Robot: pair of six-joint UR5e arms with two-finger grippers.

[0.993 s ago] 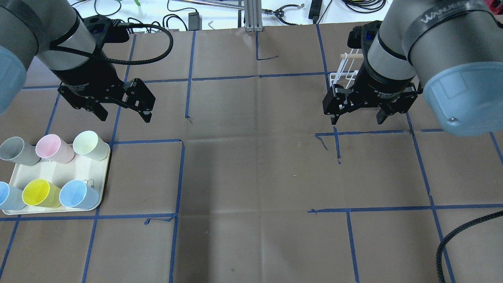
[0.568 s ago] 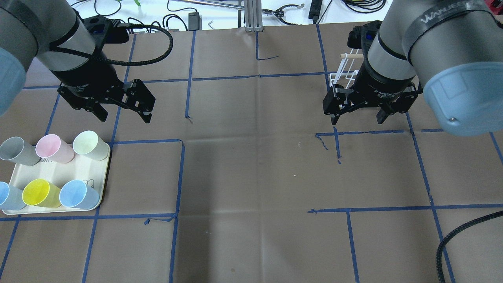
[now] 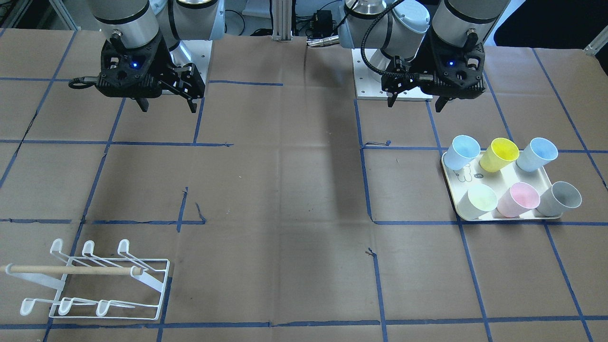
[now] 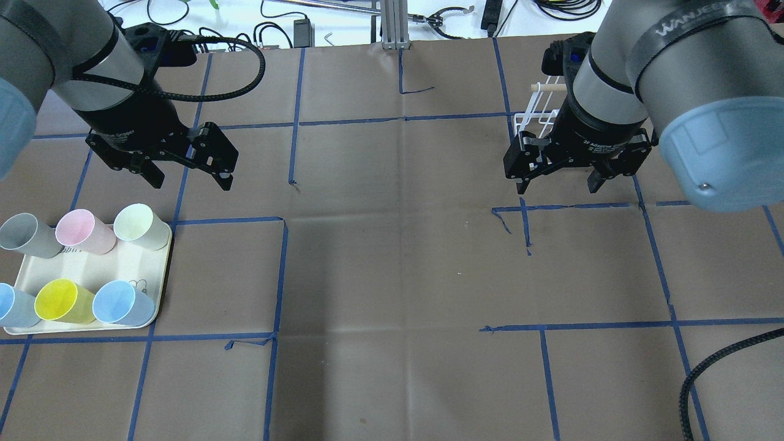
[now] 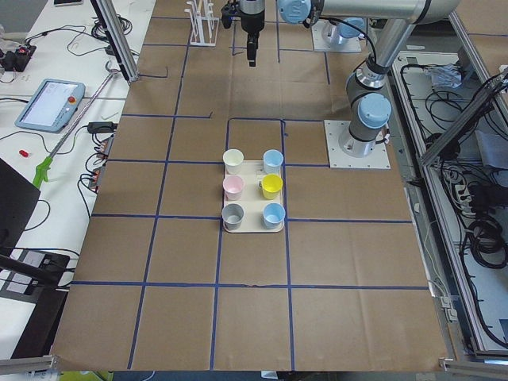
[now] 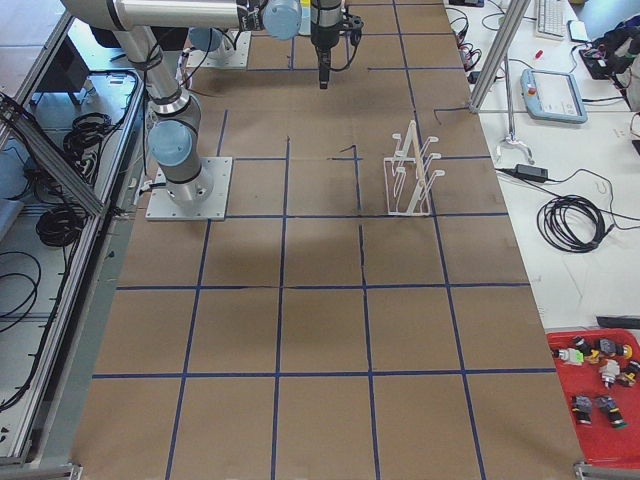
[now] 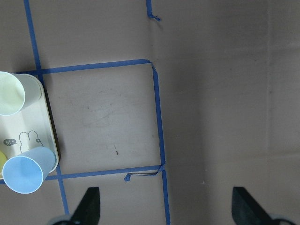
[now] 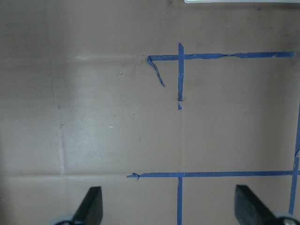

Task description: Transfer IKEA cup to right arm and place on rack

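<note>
Overhead exterior: your left tool [image 4: 191, 176], wide open and empty, has edged toward the cups [image 4: 138, 223]. Right tool [image 4: 558, 179] open, empty, unmoved. Pickup looks to be starting.

brown paper-covered table [image 4: 398, 275] with blue tape grid [image 4: 612, 325], cream tray [image 4: 110, 266], teach pendant [image 5: 49, 103] beside it

Holds the left silver-grey jointed arm [image 4: 79, 55], trailed by a thick ribbed black hose [image 4: 245, 86], reaching forward with the left black two-finger gripper [image 4: 191, 180] pointing down, fingers spread wide and empty. Poses the right silver-grey jointed arm [image 4: 612, 67] alike, with the right black two-finger gripper [image 4: 558, 184] facing down, fingers well apart, likewise empty.
</note>
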